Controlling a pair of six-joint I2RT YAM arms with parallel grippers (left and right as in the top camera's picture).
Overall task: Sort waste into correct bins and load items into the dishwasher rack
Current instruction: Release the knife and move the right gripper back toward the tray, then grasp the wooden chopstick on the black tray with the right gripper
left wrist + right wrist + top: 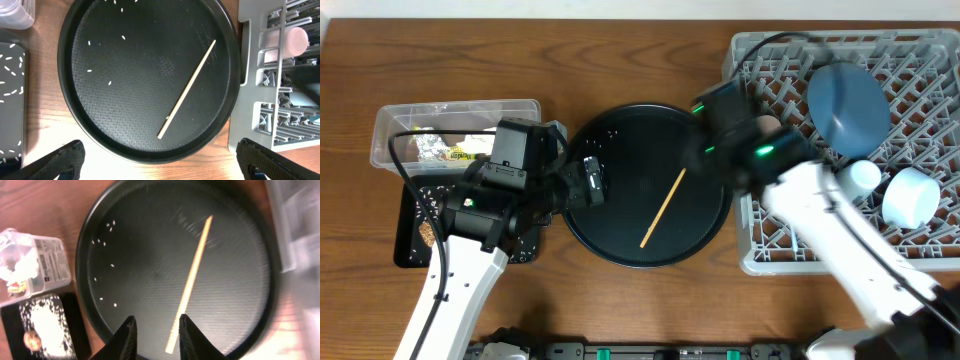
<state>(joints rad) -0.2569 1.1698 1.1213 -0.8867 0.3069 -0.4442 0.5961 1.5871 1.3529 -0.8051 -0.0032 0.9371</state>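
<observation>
The wooden chopstick (663,208) is lying flat on the round black tray (610,140), slanting from about 1 o'clock down to 7 o'clock, just right of the tray's centre. The right arm, blurred in the overhead view, is reaching over the tray's 2 o'clock rim. The right gripper (159,336) is hanging with its fingers partly apart and clasping nothing. In its wrist view the chopstick's lower end is showing in the gap between them.

The left gripper (160,152) is hovering released, jaws spread wide, at the tray's 9 o'clock edge. Loose rice grains (123,37) are lying scattered on the tray toward 10 o'clock.

The grey rack (760,262) is sitting at the tray's 3 o'clock, holding the dark blue dish (847,105) and the pink cup (295,40). The clear tub (385,125) is sitting at 10 o'clock. The flat black tray (408,255) is sitting at 8 o'clock, carrying more rice and the brown lump (32,340).
</observation>
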